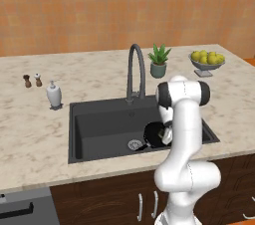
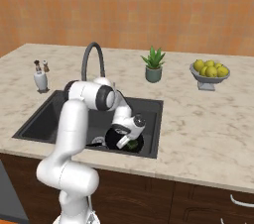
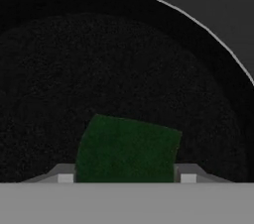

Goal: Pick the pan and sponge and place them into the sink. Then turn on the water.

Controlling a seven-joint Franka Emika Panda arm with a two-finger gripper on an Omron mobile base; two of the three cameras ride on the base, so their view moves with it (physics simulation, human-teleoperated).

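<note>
1. Hand view looks straight down into the pan [image 3: 124, 69], whose black floor takes up most of the frame, its pale rim arcing from the upper left down the right edge. The dark grey floor of the sink [image 3: 218, 0] shows past that rim in the upper right corner.
2. The sponge [image 3: 126, 151] sits at lower centre of that frame, green side toward the camera, between the two finger tips of the gripper [image 3: 126, 178]. The fingers flank it closely on both sides, so I judge the claw closed on the sponge, or only just loosening; whether the sponge touches the pan floor I cannot tell.
3. In the left base view the pan [image 1: 153, 134] lies inside the sink [image 1: 99, 134], right of the drain, at centre-right of the frame, with the arm bent down over it.
4. In the right base view the gripper [image 2: 130, 143] is low over the pan [image 2: 116, 141], a speck of green sponge [image 2: 132, 144] beneath it.
5. Progress: the pan appears done. The sponge is over the basin but not yet let go.
6. Left: release the sponge, lift clear, then reach the faucet [image 1: 134, 69]. No water stream runs from its spout.
</note>
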